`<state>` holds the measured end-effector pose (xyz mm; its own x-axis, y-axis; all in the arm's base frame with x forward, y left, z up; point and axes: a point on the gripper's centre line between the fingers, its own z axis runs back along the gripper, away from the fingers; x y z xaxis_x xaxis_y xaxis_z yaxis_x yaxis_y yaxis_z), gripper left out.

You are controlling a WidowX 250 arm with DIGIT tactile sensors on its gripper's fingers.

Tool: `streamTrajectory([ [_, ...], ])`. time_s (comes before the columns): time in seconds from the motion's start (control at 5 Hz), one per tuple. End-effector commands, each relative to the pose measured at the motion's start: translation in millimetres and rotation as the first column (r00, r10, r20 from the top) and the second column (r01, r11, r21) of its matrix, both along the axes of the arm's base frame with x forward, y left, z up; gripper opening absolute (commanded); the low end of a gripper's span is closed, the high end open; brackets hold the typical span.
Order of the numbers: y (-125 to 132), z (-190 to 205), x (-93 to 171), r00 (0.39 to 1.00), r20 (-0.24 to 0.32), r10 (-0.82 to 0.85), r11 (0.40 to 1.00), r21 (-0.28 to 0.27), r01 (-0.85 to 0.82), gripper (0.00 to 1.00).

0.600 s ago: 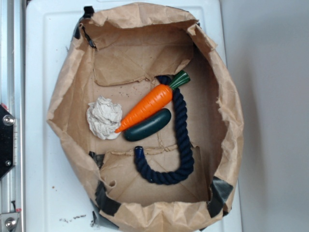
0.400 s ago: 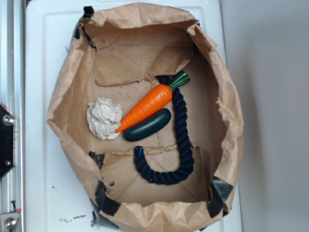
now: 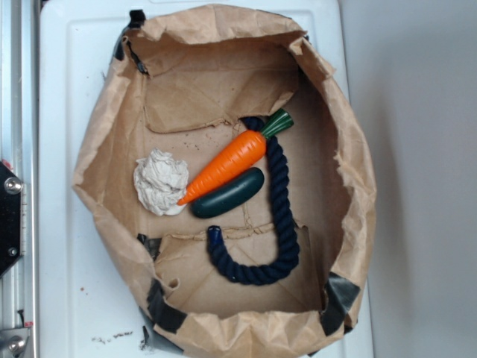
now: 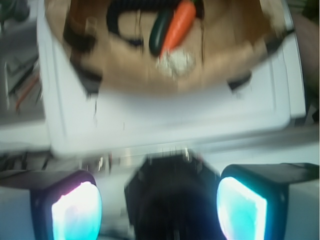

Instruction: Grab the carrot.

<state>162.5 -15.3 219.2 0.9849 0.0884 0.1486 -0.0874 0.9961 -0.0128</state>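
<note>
Wrist view, nearest first: the hand (image 4: 159, 207) sits at the bottom edge, blurred. Two finger pads (image 4: 76, 212) glow cyan, one on each side of the dark hand body, spread wide with nothing between them. The hand is open and empty.

Past the hand is a stretch of white tabletop (image 4: 165, 117), then the rim of the crumpled brown paper bag (image 4: 125, 75), laid open like a shallow tray. The hand is well clear of the bag.

Bag contents, exterior view:
- The bag (image 3: 223, 82) rests on a white tabletop (image 3: 63, 246), with black tape patches (image 3: 160, 307) at its corners.
- A crumpled off-white paper wad (image 3: 161, 181) lies left of centre on the bag floor.
- The glossy orange plastic toy carrot with short dark green stem (image 3: 227, 161) lies diagonally mid-bag. Its tip touches the wad or sits just beside it, and its stem points up-right.
- A dark green cucumber-like toy (image 3: 228, 192) lies parallel along the carrot's lower side, touching it.
- A dark navy braided rope (image 3: 280, 201) runs from under the carrot's stem end down the right side, then hooks back left in a J.

In the wrist view the carrot (image 4: 179, 24) is at top centre. The cucumber toy (image 4: 160, 31) is on its left and the wad (image 4: 175, 62) is nearer the camera.
</note>
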Motion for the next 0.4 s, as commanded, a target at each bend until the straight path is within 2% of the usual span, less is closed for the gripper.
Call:
streamTrajectory([
  [0.0,29.1,-26.9,82.8,0.994,0.074,0.079,0.997,0.009,-0.08,1.0],
  [0.2,53.6,-42.0,92.5,0.976,0.153,0.157,0.988,-0.027,-0.155,1.0],
])
